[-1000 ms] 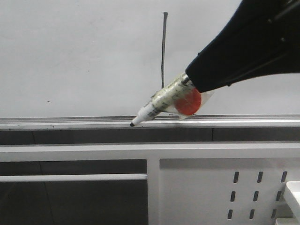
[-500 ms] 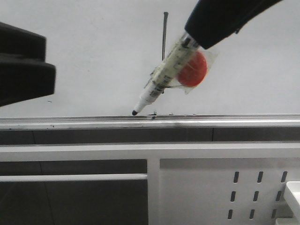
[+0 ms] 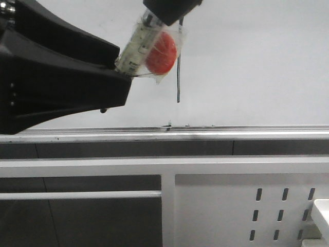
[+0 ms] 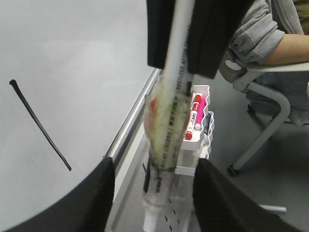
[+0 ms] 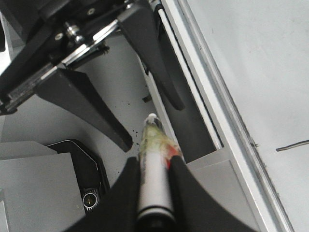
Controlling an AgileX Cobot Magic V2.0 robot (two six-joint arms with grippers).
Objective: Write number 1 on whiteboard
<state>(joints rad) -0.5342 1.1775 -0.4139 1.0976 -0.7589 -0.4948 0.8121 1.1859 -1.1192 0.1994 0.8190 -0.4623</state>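
Whiteboard (image 3: 257, 62) behind, left end effector (image 3: 110, 85) blocking marker (image 3: 136, 46) tip

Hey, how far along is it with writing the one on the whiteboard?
The writing looks done: the number 1 stands as a vertical stroke on the whiteboard. In hand: the right gripper holds the marker between the open fingers of the left gripper. What seems left is passing the marker over.

We see the whiteboard (image 3: 257, 62) as smooth, glossy white, edged by a brushed silver metal ledge rail (image 3: 231, 133). The number 1 (image 3: 178, 67) is a thin, matt dark stroke on it. The marker (image 5: 154, 179) looks like white plastic wrapped in clear, shiny tape, and both grippers' fingers (image 4: 96, 193) are matt black plastic.
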